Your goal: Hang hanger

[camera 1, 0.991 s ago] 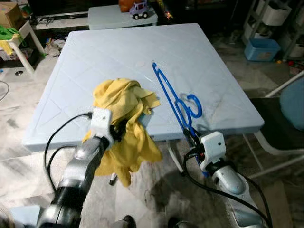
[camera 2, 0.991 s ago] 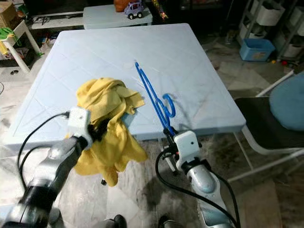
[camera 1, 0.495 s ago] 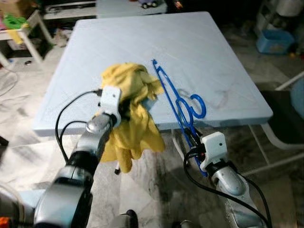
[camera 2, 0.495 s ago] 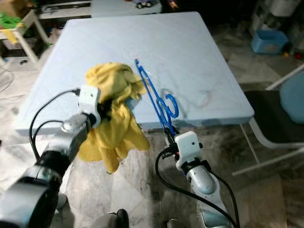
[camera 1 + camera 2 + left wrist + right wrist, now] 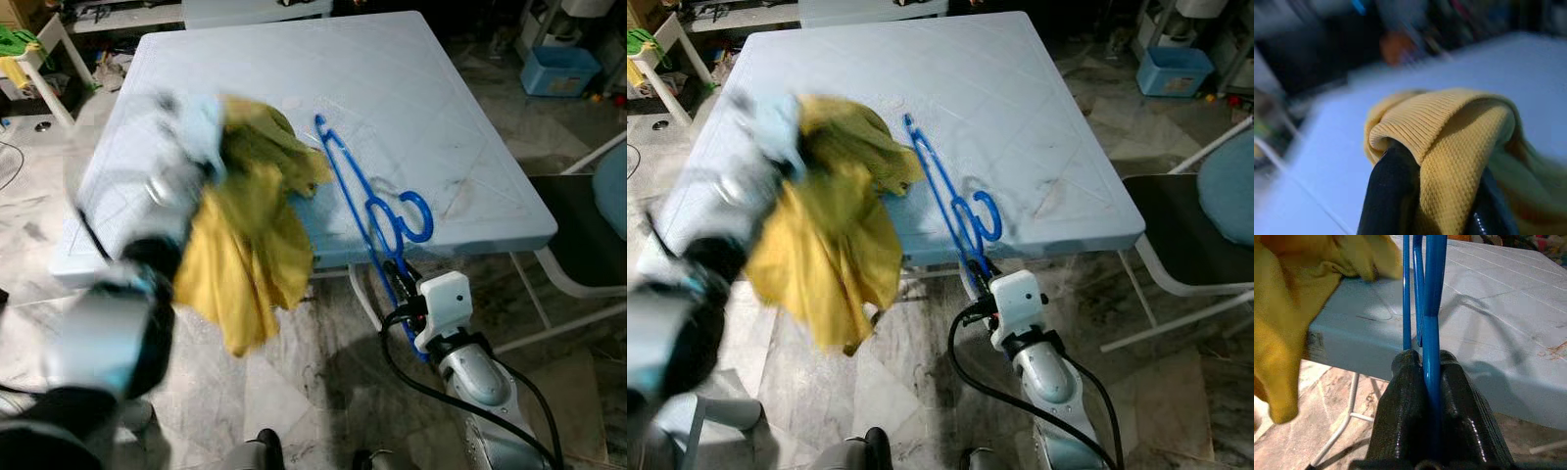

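A blue plastic hanger (image 5: pixel 364 211) stands on edge over the front of the light blue table (image 5: pixel 392 88), its hook (image 5: pixel 409 217) curling to the right. My right gripper (image 5: pixel 1423 382) is shut on the hanger's shoulder arm, just off the table's front edge. A yellow knit garment (image 5: pixel 245 235) hangs in the air to the left of the hanger, gripped by my left gripper (image 5: pixel 1422 166), which is shut on a fold of it. The left arm (image 5: pixel 167 186) is blurred with motion.
A chair with a black seat (image 5: pixel 602 211) stands at the right of the table. A blue bin (image 5: pixel 561 69) sits on the floor at the far right. A small white side table (image 5: pixel 39 49) stands at the far left. Marble floor lies below.
My left arm has swung up and to the left, lifting the yellow garment higher off the table's front edge. The right gripper and hanger have hardly moved.
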{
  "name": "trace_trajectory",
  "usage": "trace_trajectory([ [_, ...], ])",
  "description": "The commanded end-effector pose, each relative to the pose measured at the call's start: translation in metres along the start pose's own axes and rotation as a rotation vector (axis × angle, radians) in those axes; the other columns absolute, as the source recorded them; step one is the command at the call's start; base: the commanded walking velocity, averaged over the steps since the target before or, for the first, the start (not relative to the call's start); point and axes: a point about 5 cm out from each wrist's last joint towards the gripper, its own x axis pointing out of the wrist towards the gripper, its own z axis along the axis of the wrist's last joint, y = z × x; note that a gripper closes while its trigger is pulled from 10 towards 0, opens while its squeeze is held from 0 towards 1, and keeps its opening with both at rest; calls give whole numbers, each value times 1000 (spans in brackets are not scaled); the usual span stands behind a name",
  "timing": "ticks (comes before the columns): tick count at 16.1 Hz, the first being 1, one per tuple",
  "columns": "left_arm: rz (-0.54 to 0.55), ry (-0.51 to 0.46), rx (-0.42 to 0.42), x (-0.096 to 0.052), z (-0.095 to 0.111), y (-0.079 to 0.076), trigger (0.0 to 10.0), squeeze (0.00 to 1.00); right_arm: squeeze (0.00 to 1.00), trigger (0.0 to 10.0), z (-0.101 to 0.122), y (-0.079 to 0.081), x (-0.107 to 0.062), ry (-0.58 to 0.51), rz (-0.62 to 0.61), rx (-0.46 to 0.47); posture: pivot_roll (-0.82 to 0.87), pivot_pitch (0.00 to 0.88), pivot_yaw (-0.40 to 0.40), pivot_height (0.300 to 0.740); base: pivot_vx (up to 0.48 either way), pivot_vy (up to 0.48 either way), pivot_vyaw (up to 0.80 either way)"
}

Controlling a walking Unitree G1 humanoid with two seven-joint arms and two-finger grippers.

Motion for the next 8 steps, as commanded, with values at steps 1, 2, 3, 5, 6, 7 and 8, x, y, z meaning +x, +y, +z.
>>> trace_trajectory([
  [1, 97, -124, 78, 6, 30, 16, 0, 0, 0, 10000, -11, -3, -5, 65, -34, 9, -124, 171, 59, 740, 0, 0, 0],
  [2, 133, -163, 115, 7, 40, 21, 0, 0, 0, 10000, -11, -3, -5, 63, -38, 9, -128, 173, 59, 740, 0, 0, 0],
  [3, 204, -241, 165, 11, 68, 36, 0, 0, 0, 10000, -9, -5, -5, 49, -66, 12, -130, 175, 60, 740, 0, 0, 0],
  [5, 251, -304, 212, 13, 94, 46, 0, 0, 0, 10000, -8, -6, -5, 44, -78, 13, -131, 176, 61, 740, 0, 0, 0],
  [6, 304, -385, 341, 14, 126, 53, 0, 0, 0, 10000, -5, -8, -6, 25, -105, 7, -137, 180, 58, 740, 0, 0, 0],
  [7, 317, -413, 372, 14, 134, 54, 0, 0, 0, 10000, -3, -9, -7, 17, -114, 5, -141, 184, 57, 740, 0, 0, 0],
  [8, 328, -474, 456, 13, 147, 52, 0, 0, 0, 10000, -1, -11, -7, 9, -129, -1, -144, 184, 58, 740, 0, 0, 0],
])
